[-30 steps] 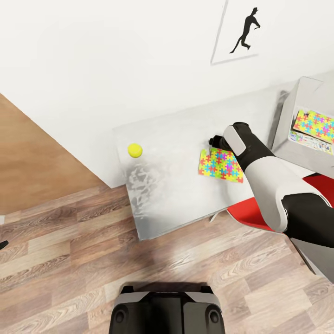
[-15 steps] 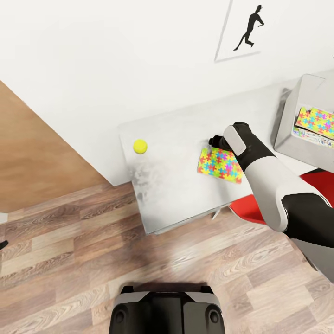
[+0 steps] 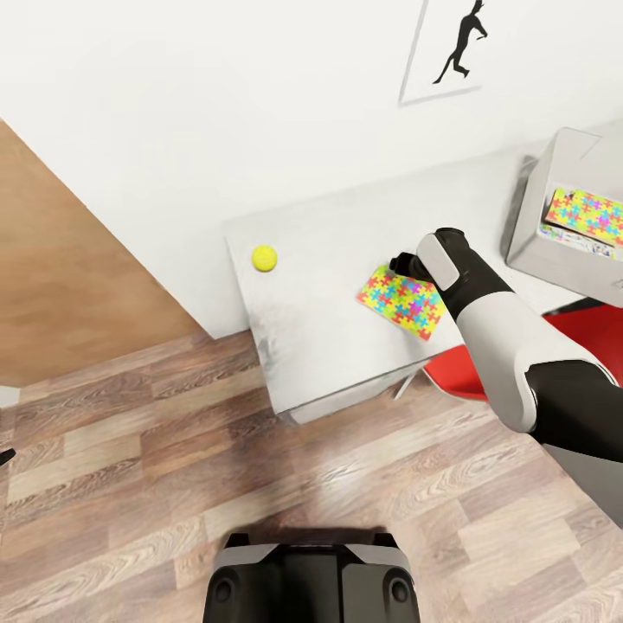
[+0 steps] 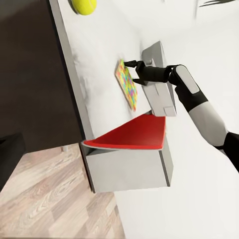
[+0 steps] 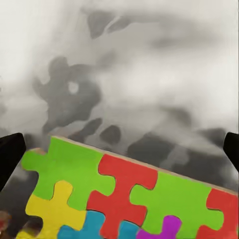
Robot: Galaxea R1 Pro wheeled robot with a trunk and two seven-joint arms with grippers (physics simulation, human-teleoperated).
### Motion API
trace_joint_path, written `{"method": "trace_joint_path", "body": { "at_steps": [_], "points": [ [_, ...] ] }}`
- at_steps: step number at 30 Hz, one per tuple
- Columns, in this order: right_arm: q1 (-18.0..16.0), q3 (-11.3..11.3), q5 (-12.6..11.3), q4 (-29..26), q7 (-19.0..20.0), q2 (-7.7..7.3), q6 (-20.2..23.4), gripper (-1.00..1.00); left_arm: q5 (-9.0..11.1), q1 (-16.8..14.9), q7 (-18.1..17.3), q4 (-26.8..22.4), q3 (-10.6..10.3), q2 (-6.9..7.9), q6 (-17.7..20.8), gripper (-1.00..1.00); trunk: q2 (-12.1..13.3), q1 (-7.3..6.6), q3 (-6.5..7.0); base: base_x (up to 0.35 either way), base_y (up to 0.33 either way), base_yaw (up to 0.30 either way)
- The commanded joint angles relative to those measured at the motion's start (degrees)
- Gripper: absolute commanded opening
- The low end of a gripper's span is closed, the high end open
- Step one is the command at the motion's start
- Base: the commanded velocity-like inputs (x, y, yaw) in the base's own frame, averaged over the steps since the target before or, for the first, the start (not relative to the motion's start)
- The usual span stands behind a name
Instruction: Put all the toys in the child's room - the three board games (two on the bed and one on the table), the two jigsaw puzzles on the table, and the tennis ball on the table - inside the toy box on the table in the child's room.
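A jigsaw puzzle (image 3: 403, 302) lies on the pale table (image 3: 320, 346), and its multicoloured edge (image 5: 124, 199) shows close up in the right wrist view. My right gripper (image 3: 400, 262) is at the puzzle's far corner, open; its dark fingertips (image 5: 10, 152) stand wide apart over the table top. The tennis ball (image 3: 264, 257) rests near the table's far left corner. The grey toy box (image 3: 529, 234) at the right holds a second jigsaw puzzle (image 3: 584, 215) on top of a flat game box (image 3: 571, 245). A dark bit of the left gripper (image 3: 3, 456) shows at the picture's left edge.
A red chair (image 3: 519, 346) is tucked under the table below my right arm. A black silhouette poster (image 3: 459, 43) hangs on the white wall behind. Wood-plank floor (image 3: 260, 484) lies between my base (image 3: 307, 580) and the table. A brown panel (image 3: 69, 285) stands at the left.
The camera has moved, so the table and ball sit higher and further right in the picture. My right arm holds its pose. The puzzle has turned a little on the table top.
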Motion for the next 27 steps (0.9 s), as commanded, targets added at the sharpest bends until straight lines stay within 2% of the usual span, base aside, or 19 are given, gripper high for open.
{"method": "trace_joint_path", "body": {
  "at_steps": [1,14,27],
  "points": [
    [0.0,0.4,-1.2,2.3,-0.5,-0.05,0.2,1.0,-0.1,0.0,-0.2,0.0,0.0,0.01,0.6,1.0,-0.1,0.03,-0.08,-0.198,0.085,0.0],
    [0.0,0.4,-1.2,2.3,-0.5,-0.07,0.2,1.0,-0.1,0.0,-0.2,0.0,0.0,0.01,0.6,1.0,-0.1,0.03,-0.08,-0.101,0.06,0.0],
    [0.0,0.4,-1.2,2.4,-0.5,0.0,0.3,1.0,-0.1,0.0,-0.2,0.0,0.0,0.01,0.6,1.0,-0.1,0.03,-0.08,-0.034,0.094,0.0]
  ]
}}
